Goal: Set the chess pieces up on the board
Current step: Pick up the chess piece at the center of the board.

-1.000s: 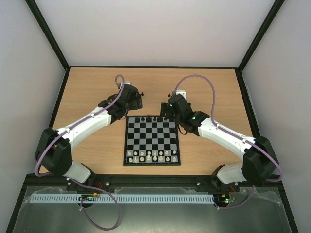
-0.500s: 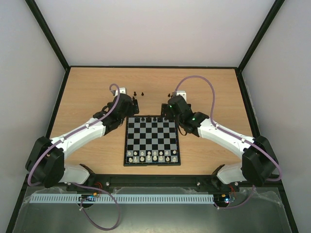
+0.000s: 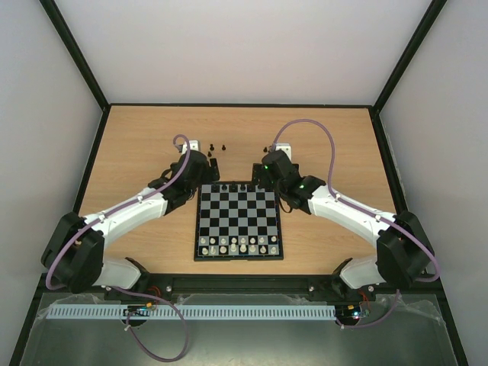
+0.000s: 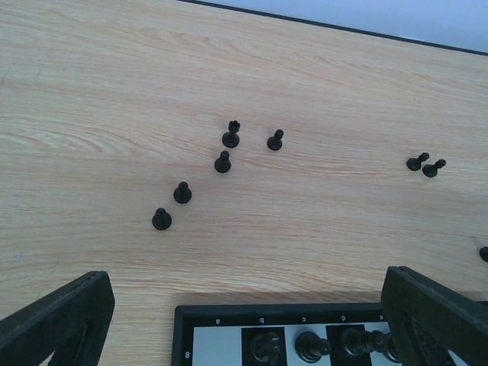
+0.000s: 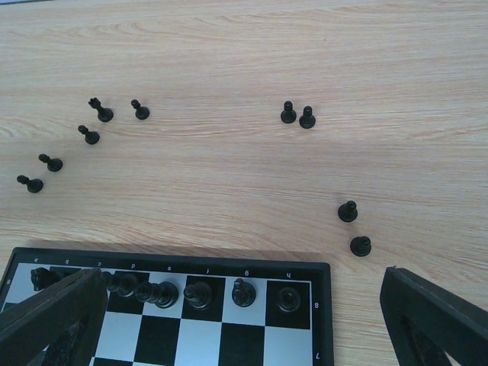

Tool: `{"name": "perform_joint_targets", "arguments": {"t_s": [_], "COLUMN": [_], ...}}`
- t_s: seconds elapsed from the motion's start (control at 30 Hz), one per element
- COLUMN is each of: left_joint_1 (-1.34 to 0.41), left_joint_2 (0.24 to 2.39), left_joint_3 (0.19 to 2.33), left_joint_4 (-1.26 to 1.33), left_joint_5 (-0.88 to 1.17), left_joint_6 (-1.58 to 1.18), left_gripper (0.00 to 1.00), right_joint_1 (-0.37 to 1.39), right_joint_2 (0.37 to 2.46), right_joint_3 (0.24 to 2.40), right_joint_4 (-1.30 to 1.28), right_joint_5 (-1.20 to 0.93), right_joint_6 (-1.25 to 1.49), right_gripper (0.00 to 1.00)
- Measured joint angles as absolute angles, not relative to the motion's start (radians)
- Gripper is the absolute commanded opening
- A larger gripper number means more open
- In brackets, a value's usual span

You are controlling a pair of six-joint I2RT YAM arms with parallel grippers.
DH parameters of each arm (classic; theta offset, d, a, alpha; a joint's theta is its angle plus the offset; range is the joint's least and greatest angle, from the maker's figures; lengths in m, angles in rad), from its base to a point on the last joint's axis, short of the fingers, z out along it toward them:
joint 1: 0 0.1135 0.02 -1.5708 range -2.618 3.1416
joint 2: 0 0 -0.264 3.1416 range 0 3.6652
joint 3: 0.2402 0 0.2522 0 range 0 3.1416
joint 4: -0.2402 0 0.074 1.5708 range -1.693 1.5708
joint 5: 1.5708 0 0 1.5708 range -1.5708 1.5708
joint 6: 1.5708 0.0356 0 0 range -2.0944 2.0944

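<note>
- Left tool (image 4: 244,320): released, jaws wide, nothing between them; hovers over the far-left corner of the black-and-pale checked chessboard with black frame (image 3: 238,217).
- Right tool (image 5: 244,320): released, empty, over the board's far-right corner.
- Tiny black chess pieces (image 5: 198,293): one row on the board's far rank, partly hidden by a finger.
- Nine more stand loose on the light wood-grain counter (image 3: 152,137) beyond the far edge: five left, a pair mid, two right.
- Pale chess pieces (image 3: 240,245): along the near edge.
</note>
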State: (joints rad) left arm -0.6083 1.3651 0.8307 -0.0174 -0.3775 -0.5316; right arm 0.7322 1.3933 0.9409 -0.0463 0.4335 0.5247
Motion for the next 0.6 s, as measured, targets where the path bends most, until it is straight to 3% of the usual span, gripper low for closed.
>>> {"name": "perform_joint_targets", "arguments": {"t_s": [0.6], "left_joint_1": [-0.608], "left_joint_2": [1.388], "left_joint_3": [0.831], "left_joint_4": [-0.014], "left_joint_5": [-0.374], "left_joint_6": [-0.531], "left_gripper": [0.99], "right_joint_1": [0.732], "right_joint_2": [1.395], "right_joint_3": [0.941], "right_joint_4": [-0.046], "right_joint_5": [0.435], "right_joint_6": [0.525], "right_gripper": [0.99]}}
